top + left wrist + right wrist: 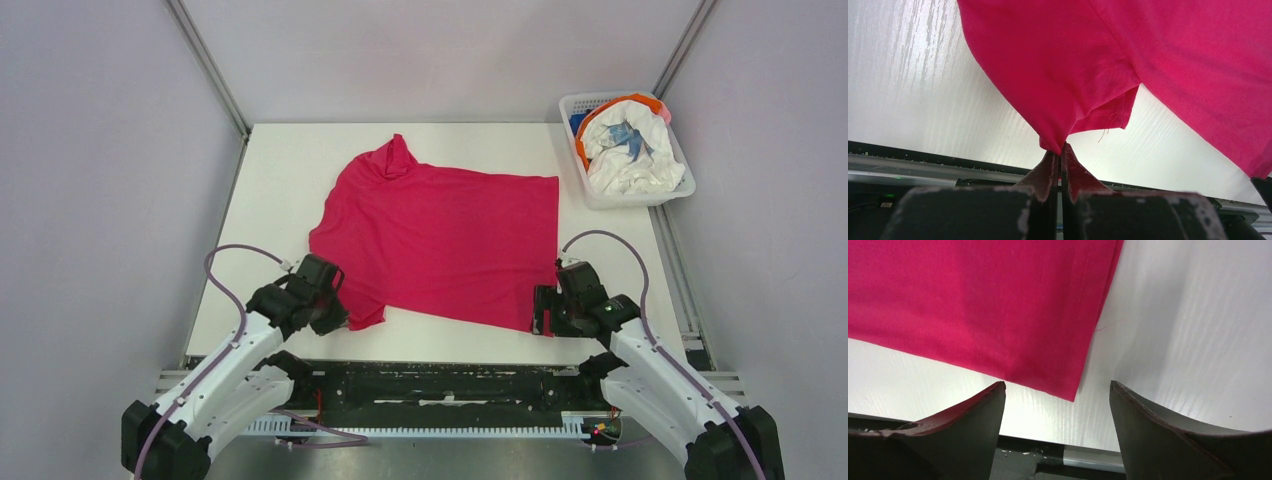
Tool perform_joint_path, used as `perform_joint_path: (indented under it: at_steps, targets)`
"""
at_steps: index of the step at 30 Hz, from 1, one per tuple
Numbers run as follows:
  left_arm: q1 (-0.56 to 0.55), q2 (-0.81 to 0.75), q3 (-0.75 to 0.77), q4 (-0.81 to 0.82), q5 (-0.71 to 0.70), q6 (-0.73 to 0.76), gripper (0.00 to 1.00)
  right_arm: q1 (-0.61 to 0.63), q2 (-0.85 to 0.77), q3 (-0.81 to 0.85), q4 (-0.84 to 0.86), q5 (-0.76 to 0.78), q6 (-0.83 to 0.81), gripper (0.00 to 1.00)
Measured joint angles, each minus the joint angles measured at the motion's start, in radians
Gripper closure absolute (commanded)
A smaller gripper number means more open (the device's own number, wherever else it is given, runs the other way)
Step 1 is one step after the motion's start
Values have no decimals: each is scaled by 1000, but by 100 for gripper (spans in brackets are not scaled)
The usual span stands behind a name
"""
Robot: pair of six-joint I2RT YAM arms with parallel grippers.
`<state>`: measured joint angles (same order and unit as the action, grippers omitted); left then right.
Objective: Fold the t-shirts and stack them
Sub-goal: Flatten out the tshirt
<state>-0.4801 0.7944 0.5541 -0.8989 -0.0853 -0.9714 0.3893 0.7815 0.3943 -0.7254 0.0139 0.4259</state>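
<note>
magenta shirt spread out: near sleeve pinched, hem corner not yet taken

top view: the magenta-red t-shirt (pixel 440 240) lies spread on the white surface (pixel 280 170), collar at the far left, hem to the right. the left tool (pixel 338 318) sits at the near sleeve and the right tool (pixel 545 312) at the near hem corner. the other t-shirts, a white one with blue print (pixel 632 150) and a strip of orange (pixel 650 102), are bunched in the white basket (pixel 640 200) at the far right.

left wrist: the left tool is clenched on a tip of sleeve cloth. the sleeve hem (pixel 1108 114) hangs just beside the pinch.

right wrist: the right tool is released, fingers wide apart. the hem corner (pixel 1068 390) lies flat between them, untouched.

handling, my read: thin knit, light and limp, so it won't keep a shape. hauled from one point it would likely bunch and drag. the seamed edges look like the best bite, with both near corners taken together.
</note>
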Motion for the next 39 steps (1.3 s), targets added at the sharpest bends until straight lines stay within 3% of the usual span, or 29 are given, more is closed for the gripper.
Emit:
perform_joint_path:
  at_steps: [13, 21, 25, 27, 33, 39]
  targets:
    - [0, -13, -3, 8, 10, 4, 98, 135, 67, 5, -2, 71, 80, 45]
    - [0, -15, -7, 20, 9, 5, 98, 223, 114, 13, 27, 128, 129, 73]
    - [0, -22, -35, 43, 10, 4, 98, 244, 132, 13, 47, 153, 150, 94]
    - [0, -23, -43, 43, 9, 5, 98, 245, 142, 13, 69, 169, 159, 100]
    - [0, -36, -19, 60, -23, 21, 98, 250, 147, 16, 146, 264, 147, 100]
    - [0, -12, 183, 140, -106, 67, 98, 250, 128, 170, 163, 423, 73, 100]
